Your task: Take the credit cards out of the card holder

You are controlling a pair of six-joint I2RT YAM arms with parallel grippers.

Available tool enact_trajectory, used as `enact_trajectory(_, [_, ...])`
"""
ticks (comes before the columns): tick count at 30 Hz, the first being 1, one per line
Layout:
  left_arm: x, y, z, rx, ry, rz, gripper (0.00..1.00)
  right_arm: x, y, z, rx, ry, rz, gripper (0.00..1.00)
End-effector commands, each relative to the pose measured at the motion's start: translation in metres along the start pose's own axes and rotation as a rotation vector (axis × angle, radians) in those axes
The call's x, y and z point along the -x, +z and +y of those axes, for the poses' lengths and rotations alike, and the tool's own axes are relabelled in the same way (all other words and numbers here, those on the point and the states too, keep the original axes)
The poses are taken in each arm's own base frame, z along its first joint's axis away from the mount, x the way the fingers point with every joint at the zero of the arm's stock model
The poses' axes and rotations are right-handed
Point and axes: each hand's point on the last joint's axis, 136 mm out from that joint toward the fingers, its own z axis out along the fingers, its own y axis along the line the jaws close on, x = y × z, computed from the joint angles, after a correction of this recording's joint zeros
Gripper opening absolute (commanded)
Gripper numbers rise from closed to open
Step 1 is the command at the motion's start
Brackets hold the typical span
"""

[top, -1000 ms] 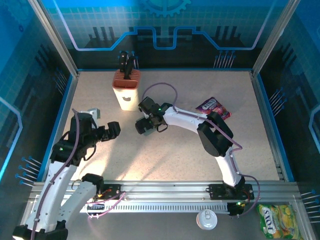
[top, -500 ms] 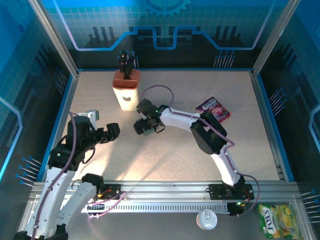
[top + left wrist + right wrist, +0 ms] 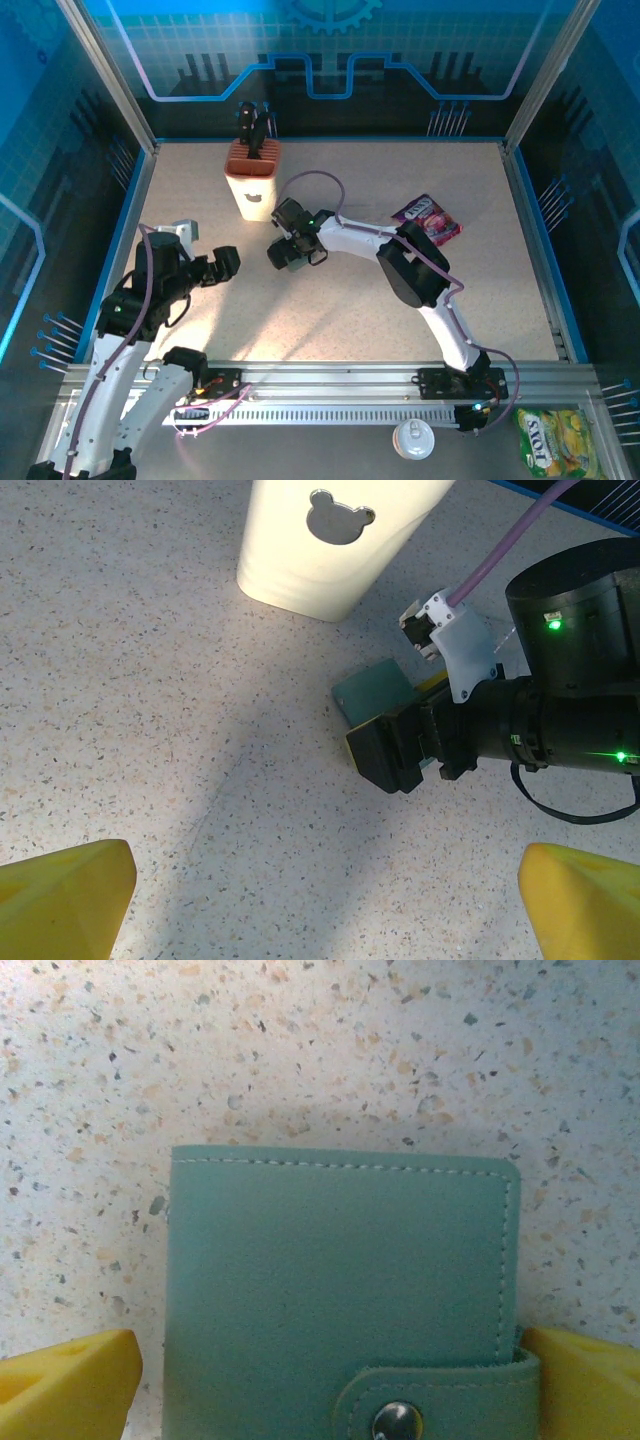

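The card holder [image 3: 340,1290] is a teal-green wallet lying flat on the speckled table, folded shut with its snap tab fastened. The credit cards are hidden. My right gripper [image 3: 325,1390] hangs over the holder, open, a yellow finger on each side of it; a narrow gap shows on the left, while the right finger sits next to the tab. In the left wrist view a corner of the holder [image 3: 375,690] sticks out from under the right gripper [image 3: 400,755]. My left gripper [image 3: 320,905] is open over bare table, to the left of the holder [image 3: 222,262].
A tan knife block [image 3: 253,180] stands just behind the right gripper [image 3: 285,255]. A purple snack packet [image 3: 428,215] lies at the right, beside the right arm. A small grey camera mount sits on the left arm. Blue walls enclose the table.
The right gripper has edged a little left over the holder and its elbow has folded in. The left arm shifted slightly, then held still.
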Motion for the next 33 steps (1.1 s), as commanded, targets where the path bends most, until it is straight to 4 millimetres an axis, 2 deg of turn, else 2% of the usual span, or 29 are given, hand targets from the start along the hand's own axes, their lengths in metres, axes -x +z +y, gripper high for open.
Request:
enact_trajectory(1, [0.000,-0.001,-0.005,-0.027,0.032,-0.012,0.99,-0.003,0.005,-0.002,-0.006,-0.013,0.017,0.97])
enact_trajectory(8, [0.000,0.000,-0.006,-0.032,0.032,-0.004,0.99,-0.008,0.003,-0.001,-0.026,-0.028,0.025,0.96])
enact_trajectory(22, [0.000,-0.001,-0.006,-0.035,0.032,-0.012,0.99,-0.007,-0.031,-0.007,-0.070,0.053,0.006,0.80])
enact_trajectory(28, [0.000,0.000,-0.007,-0.041,0.032,-0.006,0.99,-0.018,-0.049,-0.013,-0.082,0.100,0.007,0.76])
enact_trajectory(33, [0.000,0.000,-0.008,-0.046,0.032,-0.006,0.99,-0.035,-0.071,-0.016,-0.089,0.143,0.014,0.73])
